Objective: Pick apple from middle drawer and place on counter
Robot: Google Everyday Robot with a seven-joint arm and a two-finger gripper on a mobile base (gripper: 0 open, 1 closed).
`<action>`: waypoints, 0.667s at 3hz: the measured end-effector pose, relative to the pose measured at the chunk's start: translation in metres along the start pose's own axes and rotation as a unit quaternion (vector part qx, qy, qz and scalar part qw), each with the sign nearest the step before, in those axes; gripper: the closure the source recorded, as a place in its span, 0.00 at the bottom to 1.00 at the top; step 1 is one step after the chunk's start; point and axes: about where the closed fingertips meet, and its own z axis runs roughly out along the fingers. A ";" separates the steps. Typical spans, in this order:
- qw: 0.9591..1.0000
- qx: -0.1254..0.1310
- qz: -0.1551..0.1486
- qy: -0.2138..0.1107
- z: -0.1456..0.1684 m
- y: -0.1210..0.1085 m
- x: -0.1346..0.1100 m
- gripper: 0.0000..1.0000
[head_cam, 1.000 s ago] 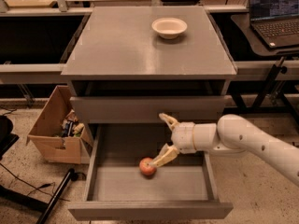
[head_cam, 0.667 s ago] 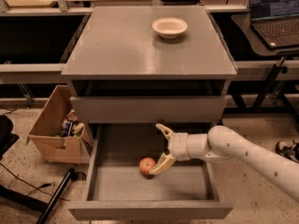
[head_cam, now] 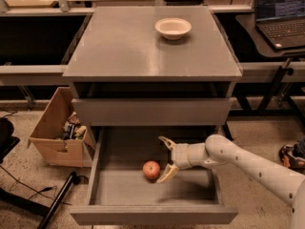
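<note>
The apple (head_cam: 151,170), small and red-orange, lies on the floor of the pulled-out grey middle drawer (head_cam: 152,215), near its centre. My gripper (head_cam: 165,159) is inside the drawer, just right of the apple, reaching in from the right on a white arm. Its two tan fingers are spread open, one finger (head_cam: 167,141) up behind and the other low beside the apple, not closed on it. The grey counter (head_cam: 128,46) is the cabinet's top, above.
A white bowl (head_cam: 173,28) stands at the back right of the counter. Another grey drawer front (head_cam: 152,111) is above the open drawer. A cardboard box (head_cam: 59,130) of items sits on the floor at left. A laptop (head_cam: 281,13) is at top right.
My gripper has moved lower inside the drawer, beside the apple. The apple has not moved.
</note>
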 end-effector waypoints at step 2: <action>0.999 -0.027 -0.008 0.040 0.045 0.010 0.042 0.00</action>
